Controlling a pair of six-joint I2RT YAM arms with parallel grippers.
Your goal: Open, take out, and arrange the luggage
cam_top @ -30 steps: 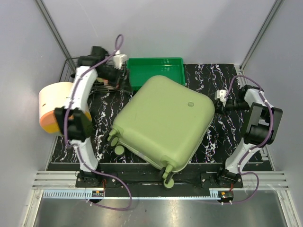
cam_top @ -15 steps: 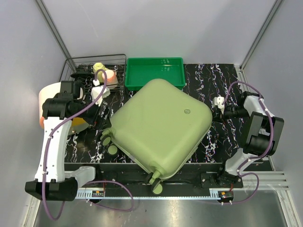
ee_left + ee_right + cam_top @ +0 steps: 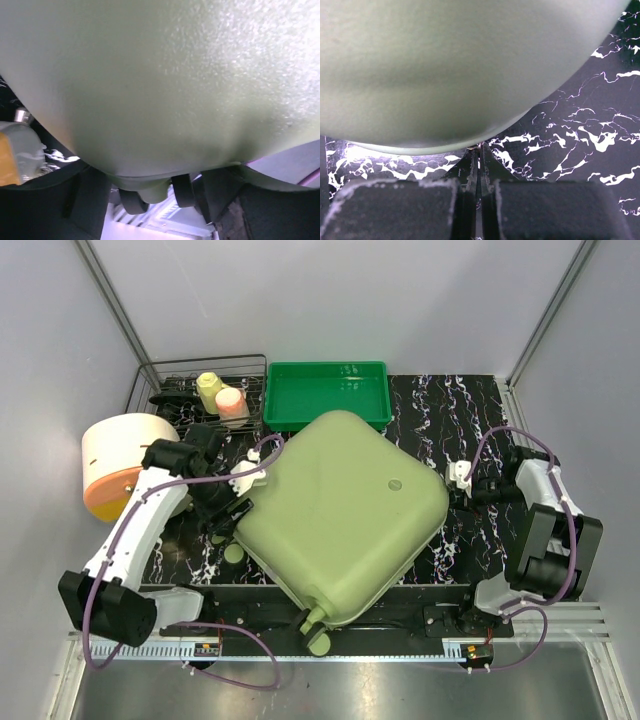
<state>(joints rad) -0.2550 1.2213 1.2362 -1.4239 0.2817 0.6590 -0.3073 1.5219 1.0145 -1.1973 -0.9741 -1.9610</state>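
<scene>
The luggage [image 3: 345, 515], a large pale olive-green hard shell, lies closed and askew on the black marbled mat. My left gripper [image 3: 236, 506] is at its left corner. In the left wrist view the shell [image 3: 160, 75] fills the top, and my left gripper [image 3: 155, 200] stands open with the wheeled corner and dark wheels [image 3: 132, 200] between its fingers [image 3: 85, 200]. My right gripper [image 3: 456, 480] meets the right corner. In the right wrist view my right gripper [image 3: 479, 150] is shut, its tips meeting just under the shell's [image 3: 460, 65] rim.
A bright green tray [image 3: 328, 390] sits behind the luggage. A wire basket [image 3: 160, 375] at the back left holds a yellow bottle [image 3: 208, 390] and a pink one [image 3: 230, 400]. A round cream-and-orange container [image 3: 115, 465] stands at the left edge.
My left arm swung from the wire basket to the luggage's left corner, and its jaws narrowed. The luggage slid toward the near left. My right gripper stayed shut at the rim.
</scene>
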